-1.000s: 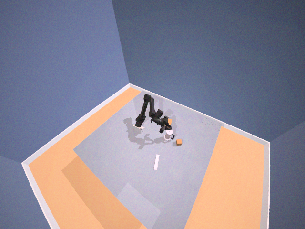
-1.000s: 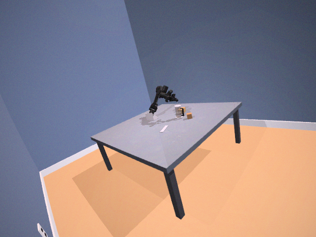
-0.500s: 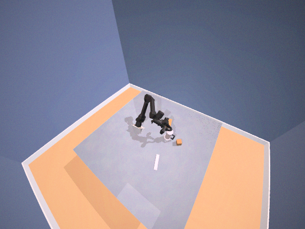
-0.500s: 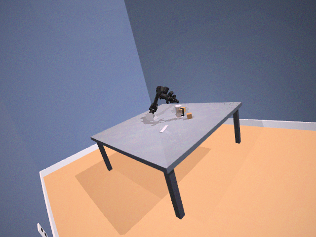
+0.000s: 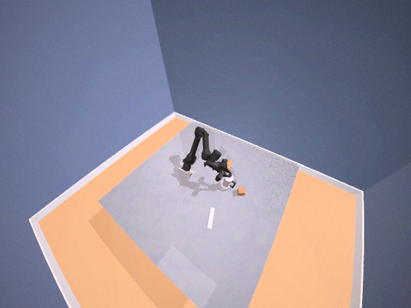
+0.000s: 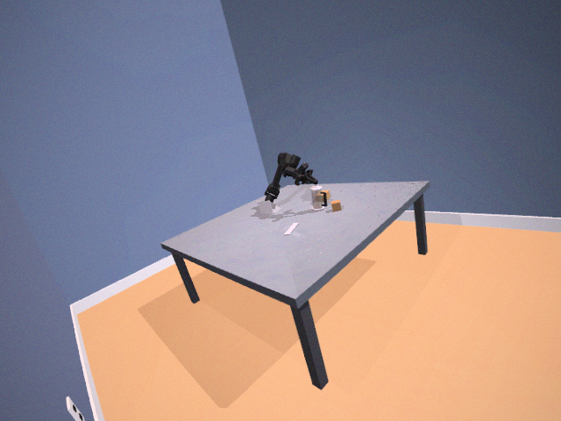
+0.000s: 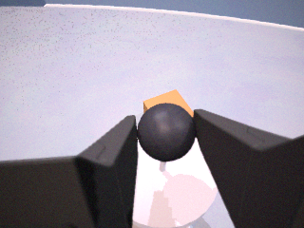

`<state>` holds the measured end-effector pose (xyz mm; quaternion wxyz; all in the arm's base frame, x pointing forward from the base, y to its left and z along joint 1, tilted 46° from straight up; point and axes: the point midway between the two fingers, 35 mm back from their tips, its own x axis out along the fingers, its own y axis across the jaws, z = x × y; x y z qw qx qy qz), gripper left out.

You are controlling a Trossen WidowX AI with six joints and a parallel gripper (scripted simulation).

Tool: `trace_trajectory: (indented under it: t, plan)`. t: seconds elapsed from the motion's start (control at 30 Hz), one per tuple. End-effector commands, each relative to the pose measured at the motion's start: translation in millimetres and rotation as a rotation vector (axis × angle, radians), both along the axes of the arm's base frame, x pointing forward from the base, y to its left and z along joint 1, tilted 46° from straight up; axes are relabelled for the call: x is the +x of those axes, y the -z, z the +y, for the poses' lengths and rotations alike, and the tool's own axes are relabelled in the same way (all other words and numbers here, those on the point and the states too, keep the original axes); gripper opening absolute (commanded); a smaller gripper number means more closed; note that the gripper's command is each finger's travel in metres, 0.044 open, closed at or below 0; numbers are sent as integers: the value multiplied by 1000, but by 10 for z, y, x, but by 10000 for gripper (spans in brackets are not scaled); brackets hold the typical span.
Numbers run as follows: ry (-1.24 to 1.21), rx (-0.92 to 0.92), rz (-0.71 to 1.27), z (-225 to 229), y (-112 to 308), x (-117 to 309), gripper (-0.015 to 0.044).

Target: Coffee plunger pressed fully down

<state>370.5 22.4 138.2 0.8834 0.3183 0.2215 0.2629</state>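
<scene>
The coffee press stands upright on the grey table, with a white lid and a black handle at its side. My gripper is just above the lid, shut on the round black plunger knob. In the wrist view the knob sits between both fingertips. A short piece of thin rod shows below the knob, above the lid. The fingers hide part of the lid in the wrist view.
An orange block lies close to the press on its handle side. Another orange block is behind the press. An orange block shows beyond the knob. A white strip lies on the grey table.
</scene>
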Motion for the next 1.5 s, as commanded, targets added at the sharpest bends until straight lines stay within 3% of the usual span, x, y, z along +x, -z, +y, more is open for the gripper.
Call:
trace_trajectory:
  t: [0.0,1.33,1.47]
  plan:
    - [-25,14,26,62,66,-17,114]
    - [-15,10,16,18,53,11,114]
    - [-15,10,16,18,53,11,219]
